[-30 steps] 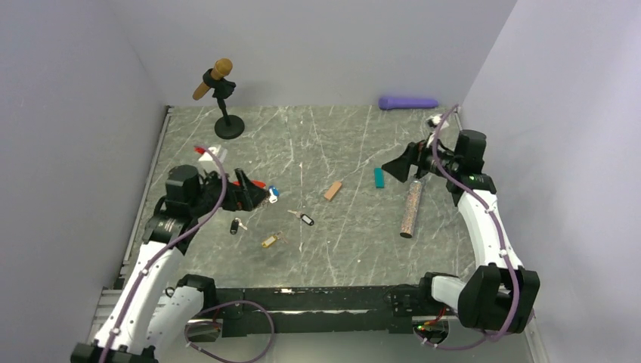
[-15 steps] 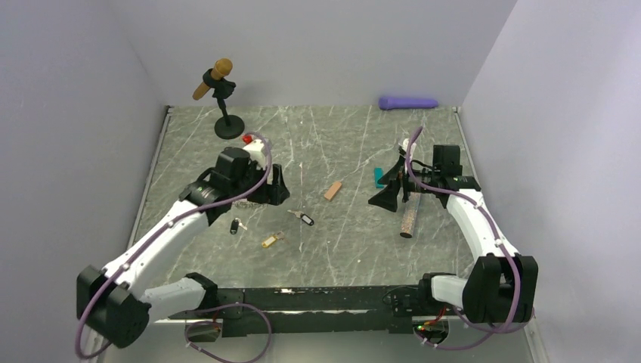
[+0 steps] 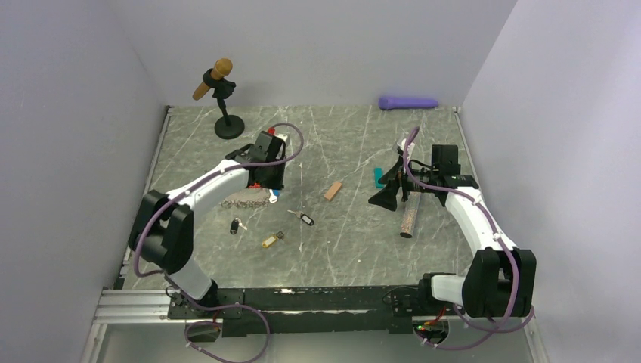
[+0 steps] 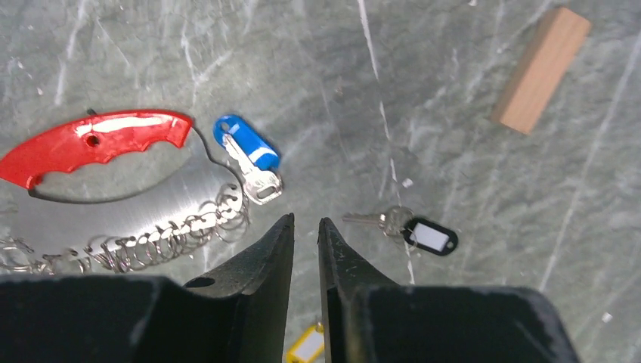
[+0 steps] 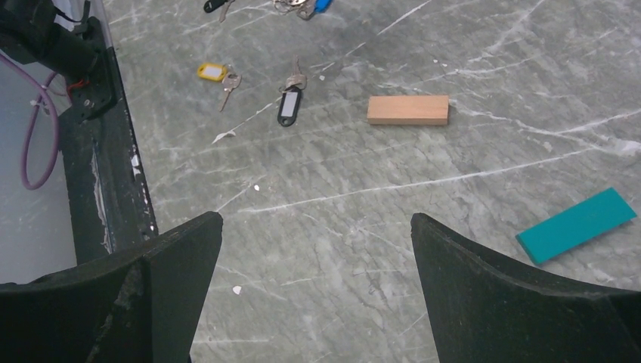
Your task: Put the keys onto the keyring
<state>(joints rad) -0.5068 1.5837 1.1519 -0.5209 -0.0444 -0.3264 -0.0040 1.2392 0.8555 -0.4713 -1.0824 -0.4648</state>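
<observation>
The keyring is a red-handled metal blade with a row of wire rings along its edge; it lies left of centre on the table. A blue-tagged key [image 4: 246, 151] rests against the blade's end. Farther right lie a black-tagged key [image 4: 427, 234] [image 3: 305, 218] and a yellow-tagged key [image 4: 306, 348] [image 3: 270, 240]. Another dark-tagged key [image 3: 236, 225] lies nearer the left. My left gripper [image 4: 305, 221] hovers just right of the blade, its jaws a narrow slit apart with nothing between. My right gripper [image 5: 314, 227] stands wide open over bare table, right of the keys.
A tan block [image 3: 332, 190] and a teal block [image 3: 379, 178] lie mid-table. A glittery cylinder [image 3: 410, 214] lies under the right arm. At the back are a purple cylinder [image 3: 408, 102] and a microphone stand [image 3: 229, 127]. The dark front rail [image 5: 91, 151] borders the table.
My left arm came down beside the keyring, and its jaws narrowed from wide to a slit. The right arm dropped toward the centre, then held still.
</observation>
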